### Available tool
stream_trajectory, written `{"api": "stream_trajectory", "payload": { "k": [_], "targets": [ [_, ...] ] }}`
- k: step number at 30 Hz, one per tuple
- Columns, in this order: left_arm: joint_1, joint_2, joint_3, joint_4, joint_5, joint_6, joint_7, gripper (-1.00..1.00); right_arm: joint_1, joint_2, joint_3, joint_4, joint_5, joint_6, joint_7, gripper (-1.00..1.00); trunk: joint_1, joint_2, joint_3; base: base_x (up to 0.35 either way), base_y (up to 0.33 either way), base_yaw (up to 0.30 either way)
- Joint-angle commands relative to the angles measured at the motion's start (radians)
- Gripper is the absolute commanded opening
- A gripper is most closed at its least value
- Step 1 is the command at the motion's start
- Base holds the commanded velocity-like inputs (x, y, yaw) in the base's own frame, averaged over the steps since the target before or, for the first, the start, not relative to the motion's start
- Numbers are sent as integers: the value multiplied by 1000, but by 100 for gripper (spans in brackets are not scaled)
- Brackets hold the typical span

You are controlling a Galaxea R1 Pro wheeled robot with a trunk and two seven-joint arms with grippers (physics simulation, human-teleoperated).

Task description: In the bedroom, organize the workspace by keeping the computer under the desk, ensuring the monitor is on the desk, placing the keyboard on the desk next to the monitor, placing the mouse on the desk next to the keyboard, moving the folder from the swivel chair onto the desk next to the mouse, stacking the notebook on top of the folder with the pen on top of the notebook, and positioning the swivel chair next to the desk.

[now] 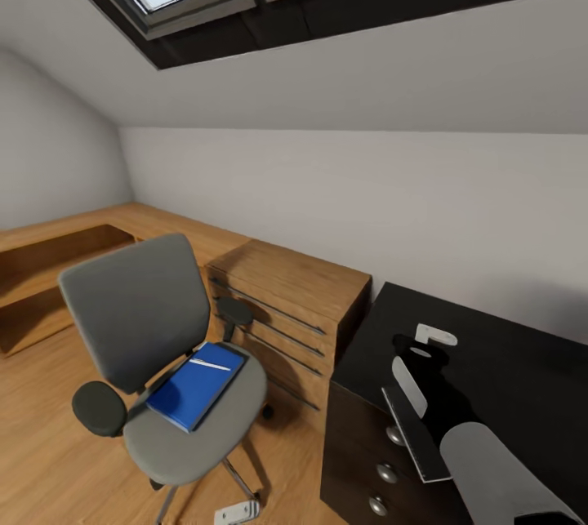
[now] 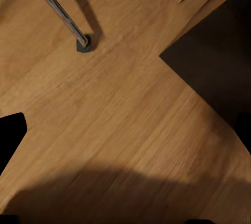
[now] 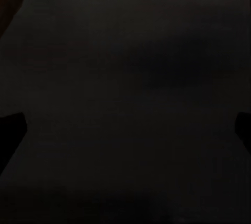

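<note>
Nearest the head camera, the right arm (image 1: 490, 460) reaches over the near corner of the black worktop (image 1: 506, 345), its right pincer (image 1: 418, 345) hovering above the bare dark surface; whether its fingers are spread or pressed together cannot be told, though it seems to carry nothing. Left of the worktop stands a low light-wood cabinet (image 1: 286, 296), and left of that the swivel chair (image 1: 155, 345) — the blue folder (image 1: 196, 386) lies flat on its seat with a thin white pen (image 1: 211, 364) on top. The left wrist camera looks down on the plank floor (image 2: 120, 130) and a chair leg's castor (image 2: 83, 43); the left pincer's state cannot be told either. Judging by this, the folder transfer is not yet done, and neither is the stacking.
</note>
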Motion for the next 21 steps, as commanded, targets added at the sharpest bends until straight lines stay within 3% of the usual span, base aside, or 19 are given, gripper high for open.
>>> {"api": "stream_trajectory", "payload": {
  "k": [1,10,21],
  "targets": [
    [-1,1,-6,-2,4,2,8,100,4,-2,6,-13,-5,13,-9,100,0,-1,-2,0,0,275],
    [-1,1,-6,-2,4,2,8,100,38,-2,6,-81,-5,48,-9,100,0,-1,-7,0,0,273],
    [-1,1,-6,-1,5,2,8,100,43,0,7,-89,-5,52,-9,100,0,-1,-14,0,0,269]
  ]
}}
